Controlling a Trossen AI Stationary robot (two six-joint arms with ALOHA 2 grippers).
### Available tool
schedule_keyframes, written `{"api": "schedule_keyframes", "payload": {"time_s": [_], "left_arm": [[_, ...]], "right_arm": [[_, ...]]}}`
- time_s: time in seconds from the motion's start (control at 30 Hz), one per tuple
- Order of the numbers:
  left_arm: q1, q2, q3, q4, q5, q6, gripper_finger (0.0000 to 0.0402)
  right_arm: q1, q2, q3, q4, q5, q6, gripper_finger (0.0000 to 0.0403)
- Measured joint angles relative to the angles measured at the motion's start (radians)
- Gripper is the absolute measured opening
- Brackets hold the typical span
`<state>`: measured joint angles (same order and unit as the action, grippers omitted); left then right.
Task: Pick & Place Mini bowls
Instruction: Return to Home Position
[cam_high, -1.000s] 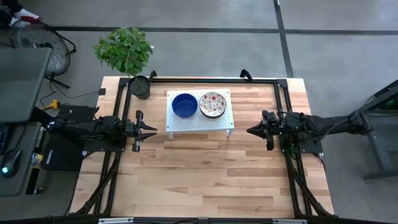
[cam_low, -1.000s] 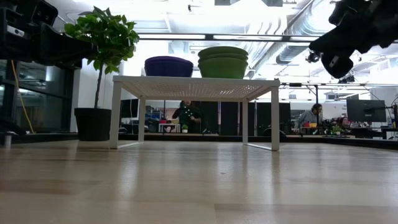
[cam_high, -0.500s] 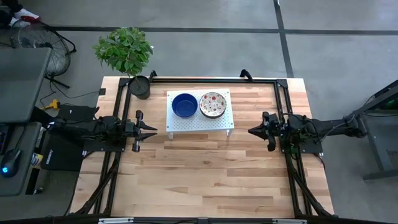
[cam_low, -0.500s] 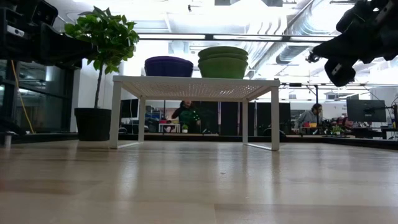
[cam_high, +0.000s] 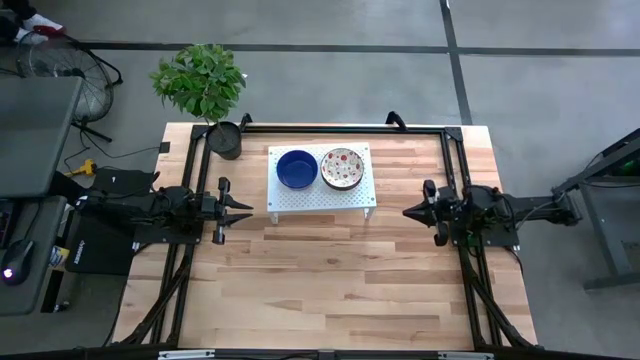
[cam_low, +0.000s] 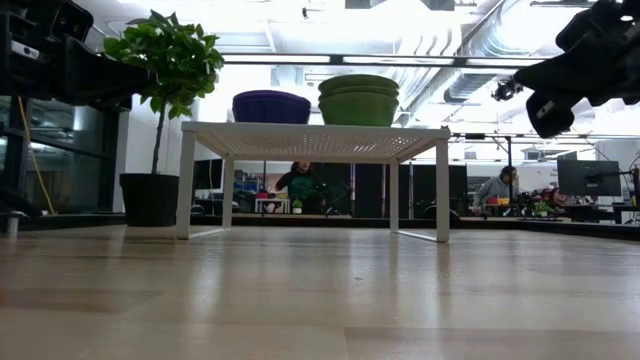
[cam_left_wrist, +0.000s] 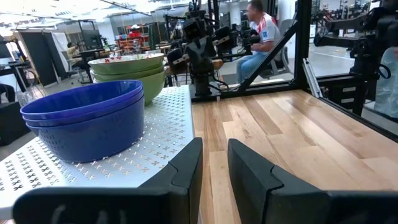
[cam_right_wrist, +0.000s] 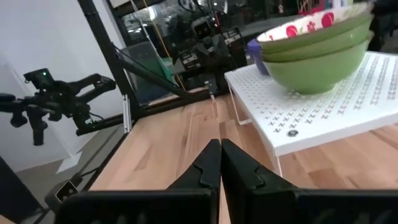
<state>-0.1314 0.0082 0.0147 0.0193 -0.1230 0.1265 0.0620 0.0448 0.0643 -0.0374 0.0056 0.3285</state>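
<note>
Two stacks of mini bowls stand on a white perforated stand (cam_high: 320, 196). The deep blue stack (cam_high: 297, 168) is on its left half. The stack (cam_high: 341, 168) on its right half is cream with red-and-green speckles inside and green outside (cam_right_wrist: 311, 56). My left gripper (cam_high: 243, 209) hovers left of the stand, level, its fingers (cam_left_wrist: 189, 168) a small gap apart. My right gripper (cam_high: 408, 212) hovers to the right of the stand, pointing at it, fingers shut (cam_right_wrist: 219, 143). Neither touches a bowl.
A black plant pot (cam_high: 226, 140) with a leafy plant stands at the far left corner, just beyond the stand. A black frame (cam_high: 330, 127) runs along the table's far and side edges. Bare wood (cam_high: 320, 280) lies on the near side of the stand. People sit in the room behind.
My right gripper has drawn back a little toward the table's right edge and tipped from slanting down to nearly level. It stayed shut. The bowls and the left arm have not moved.
</note>
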Motion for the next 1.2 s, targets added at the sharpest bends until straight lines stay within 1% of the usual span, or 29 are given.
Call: {"api": "schedule_keyframes", "payload": {"time_s": [0.23, 0.4, 0.53, 0.63, 0.87, 1.2], "left_arm": [[0.0, 0.0, 0.0, 0.0, 0.0, 0.0, 0.0072], [0.0, 0.0, 0.0, 0.0, 0.0, 0.0, 0.0072], [0.0, 0.0, 0.0, 0.0, 0.0, 0.0, 0.0072], [0.0, 0.0, 0.0, 0.0, 0.0, 0.0, 0.0072], [0.0, 0.0, 0.0, 0.0, 0.0, 0.0, 0.0072], [0.0, 0.0, 0.0, 0.0, 0.0, 0.0, 0.0072]], "right_arm": [[0.0, -0.014, -0.004, -0.003, -0.001, -0.075, 0.0], [0.0, -0.011, -0.055, 0.07, -0.017, -0.069, 0.0], [0.0, -0.014, -0.055, 0.071, -0.007, -0.087, 0.0], [0.0, -0.021, -0.055, 0.068, 0.022, -0.109, 0.0], [-0.011, -0.017, -0.055, 0.065, 0.036, -0.097, 0.0], [-0.011, 0.037, -0.055, 0.061, 0.034, -0.095, 0.0]]}}
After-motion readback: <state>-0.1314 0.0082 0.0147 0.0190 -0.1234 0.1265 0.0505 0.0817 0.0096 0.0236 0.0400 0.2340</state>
